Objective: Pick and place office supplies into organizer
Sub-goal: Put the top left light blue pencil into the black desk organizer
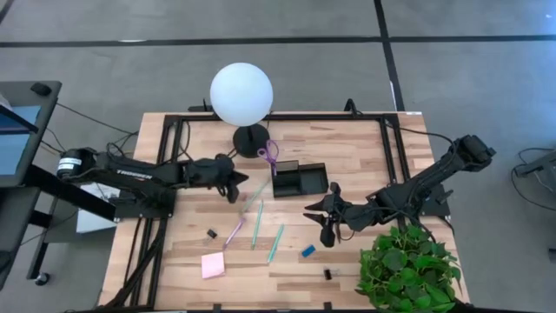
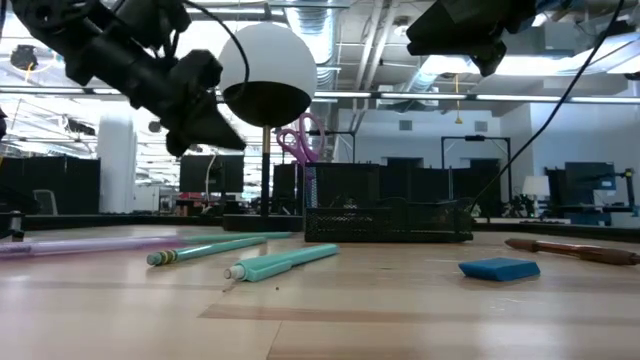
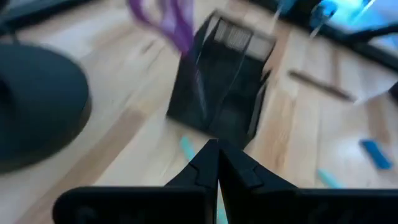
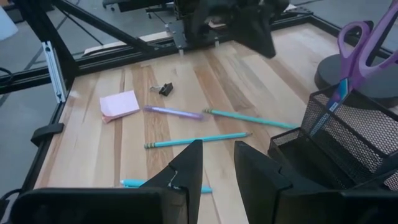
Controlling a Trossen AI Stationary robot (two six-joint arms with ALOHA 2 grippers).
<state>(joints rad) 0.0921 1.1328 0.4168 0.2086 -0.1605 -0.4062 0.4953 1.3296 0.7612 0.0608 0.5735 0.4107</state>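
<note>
The left gripper (image 1: 233, 183) is hanging above the table (image 1: 365, 152) just left of centre in the high view, its fingers (image 3: 214, 168) pressed fully together with nothing between them. In the left wrist view the closed tips are pointing toward the organizer (image 1: 300, 180).

The right gripper (image 1: 328, 219) is sitting lower right of centre in the high view, beside the plant (image 1: 407, 268). Its fingers (image 4: 186, 165) are standing partly apart and are gripping nothing.

The organizer, a black mesh tray, is resting at frame centre in the high view, right of the lamp (image 1: 241, 94). The purple-handled scissors (image 1: 270, 157) are standing in its upper left corner, handles up.

Lying loose on the table below the organizer: a purple pen (image 1: 234, 231), two teal pencils, a teal pen, a pink sticky-note pad (image 1: 213, 265) at lower left, a blue eraser (image 1: 308, 251), and two black clips (image 1: 211, 233) (image 1: 327, 274). A dark brown pen (image 2: 570, 249) is showing at the right edge of the low view.
</note>
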